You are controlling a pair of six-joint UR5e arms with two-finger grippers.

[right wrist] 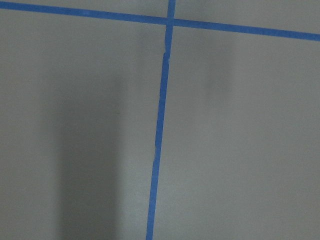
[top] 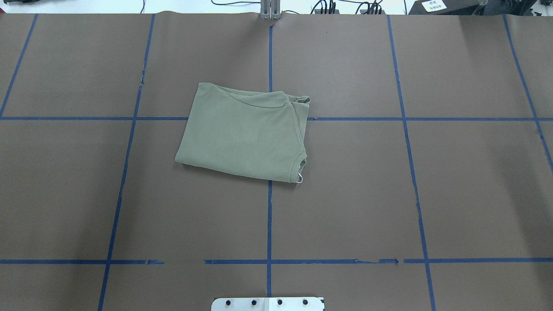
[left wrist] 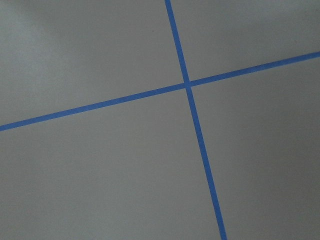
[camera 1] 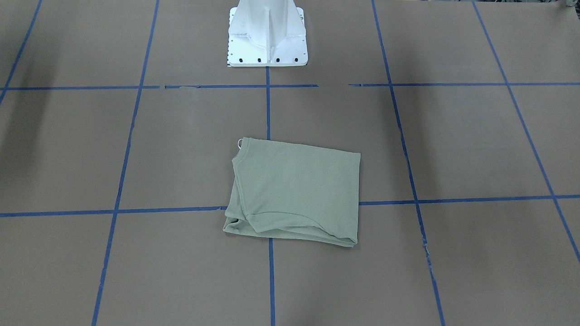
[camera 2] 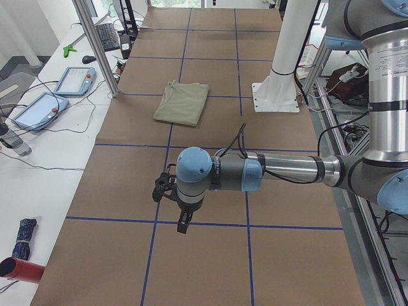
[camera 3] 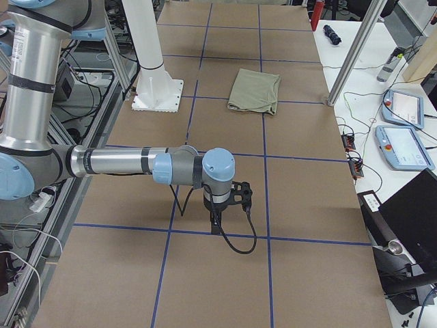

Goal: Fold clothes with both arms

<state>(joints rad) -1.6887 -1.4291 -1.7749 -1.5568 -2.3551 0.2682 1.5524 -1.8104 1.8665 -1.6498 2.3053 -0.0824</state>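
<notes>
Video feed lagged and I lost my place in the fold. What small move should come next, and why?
Probably none on the cloth: I would just raise both arms to a parked pose. The sage-green shirt already lies as a compact folded rectangle mid-table, no sleeve trailing out. The left gripper and right gripper hang over bare brown paper far from it, holding nothing.

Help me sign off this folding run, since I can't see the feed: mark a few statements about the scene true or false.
1. The sage-green knit shirt lies folded into a compact rectangle on the brown paper-covered table. True.
2. Robot fingers pinch the shirt's collar. False: the left arm and the right arm hang over bare table, well away from the shirt.
3. The shirt covers a crossing of blue tape lines. True.
4. The shirt touches the robot's base. False: bare table lies between it and the white metal pedestal.
</notes>
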